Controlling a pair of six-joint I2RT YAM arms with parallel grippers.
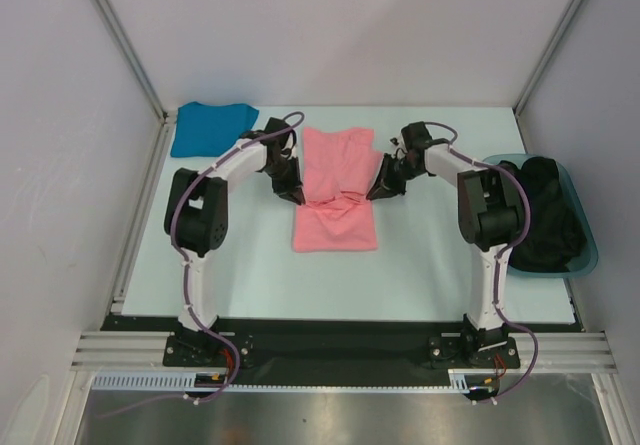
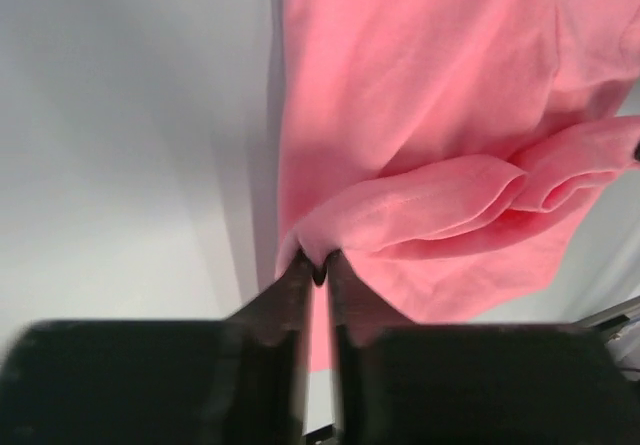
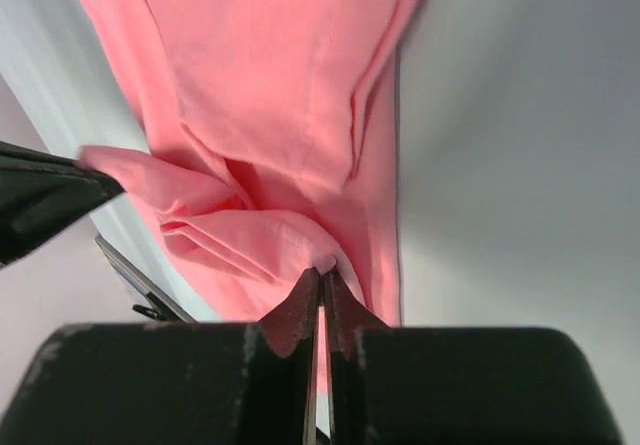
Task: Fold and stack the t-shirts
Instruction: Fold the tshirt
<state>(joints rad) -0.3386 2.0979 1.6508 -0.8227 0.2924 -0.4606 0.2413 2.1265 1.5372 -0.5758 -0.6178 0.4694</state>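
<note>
The pink t-shirt (image 1: 338, 220) lies in the middle of the frame on the table (image 1: 250, 285), bunched into a fold across its centre. The left gripper (image 1: 293, 194) is at the left end of this fold and the right gripper (image 1: 377, 191) at the right end. Each has its jaws almost together, pinching pink cloth at the tips. The blue t-shirt (image 1: 210, 127) lies in the upper left.
</note>
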